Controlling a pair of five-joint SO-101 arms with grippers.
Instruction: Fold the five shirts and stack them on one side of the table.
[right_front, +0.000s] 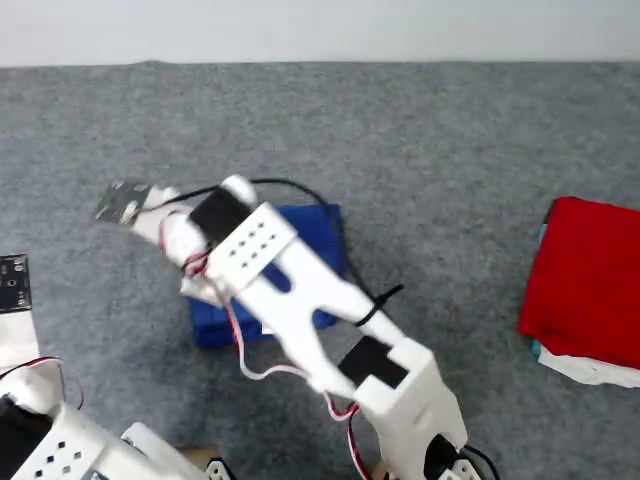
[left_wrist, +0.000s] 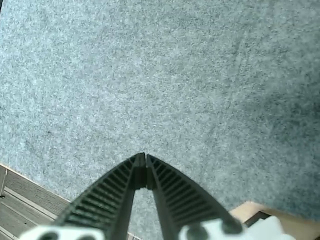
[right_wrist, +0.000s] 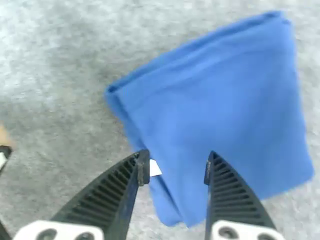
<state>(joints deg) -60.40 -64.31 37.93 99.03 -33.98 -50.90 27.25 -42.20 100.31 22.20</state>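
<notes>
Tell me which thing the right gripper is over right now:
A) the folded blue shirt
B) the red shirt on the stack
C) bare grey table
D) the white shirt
A: in the right wrist view the right gripper hangs open directly above the folded blue shirt.

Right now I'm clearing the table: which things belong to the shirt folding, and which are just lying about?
Job: blue shirt; red shirt on the stack; right pincer.
Lying about: nothing.
</notes>
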